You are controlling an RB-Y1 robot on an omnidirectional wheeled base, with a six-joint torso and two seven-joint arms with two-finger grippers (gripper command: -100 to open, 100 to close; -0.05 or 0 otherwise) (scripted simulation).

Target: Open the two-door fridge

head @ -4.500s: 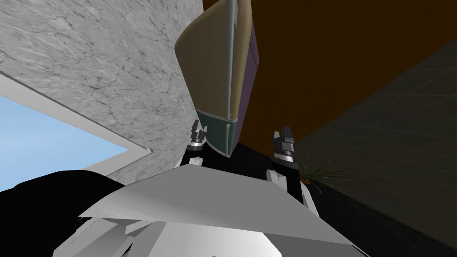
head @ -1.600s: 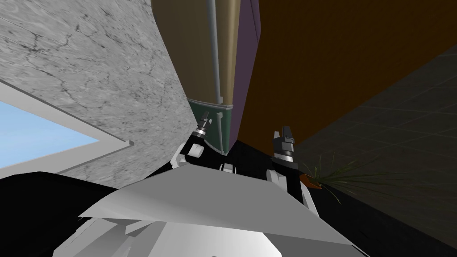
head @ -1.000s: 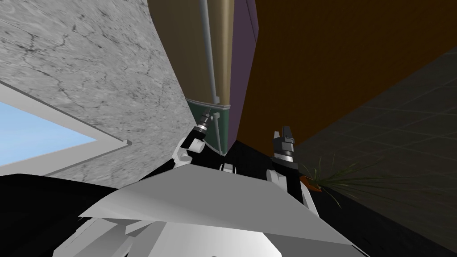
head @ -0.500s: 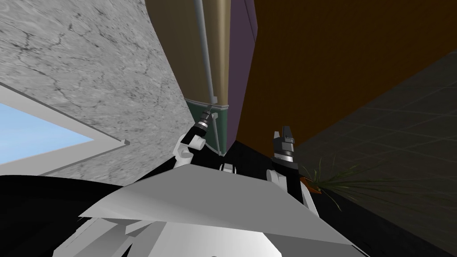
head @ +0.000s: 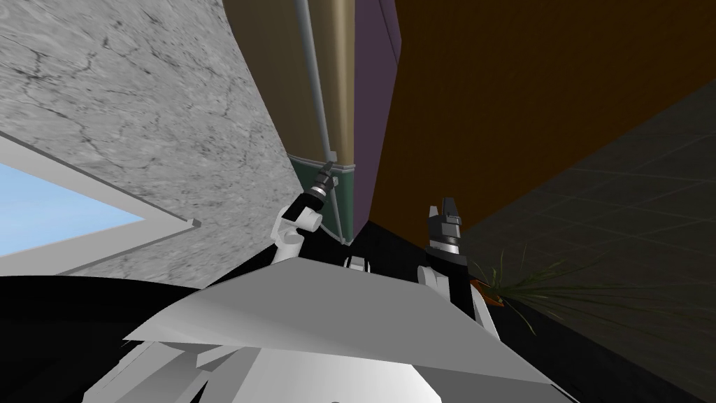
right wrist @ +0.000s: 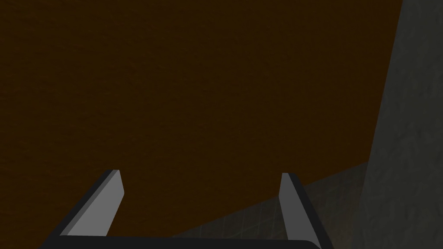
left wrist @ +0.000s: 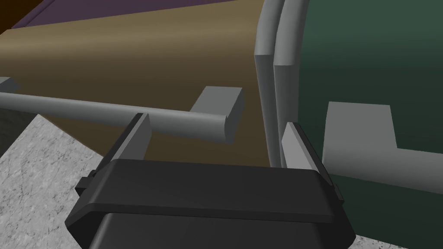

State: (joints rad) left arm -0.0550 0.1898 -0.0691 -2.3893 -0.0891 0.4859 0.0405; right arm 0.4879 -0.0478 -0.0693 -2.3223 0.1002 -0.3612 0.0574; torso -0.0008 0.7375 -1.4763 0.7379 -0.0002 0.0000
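Left wrist view: left pincer [left wrist: 216, 122] wide open at the fridge [head: 335, 70], tan upper door [left wrist: 130, 65]; handle bar [left wrist: 86, 109] ends between the blades, long axis along their gap, so it probably needs a roll. Right pincer [right wrist: 201, 173] open, farther off.

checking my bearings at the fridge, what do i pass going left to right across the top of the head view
grey marbled wall → tan upper fridge door → purple fridge side → brown wall

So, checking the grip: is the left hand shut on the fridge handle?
No, the left hand is open, fingers apart, the grey handle ending between them.
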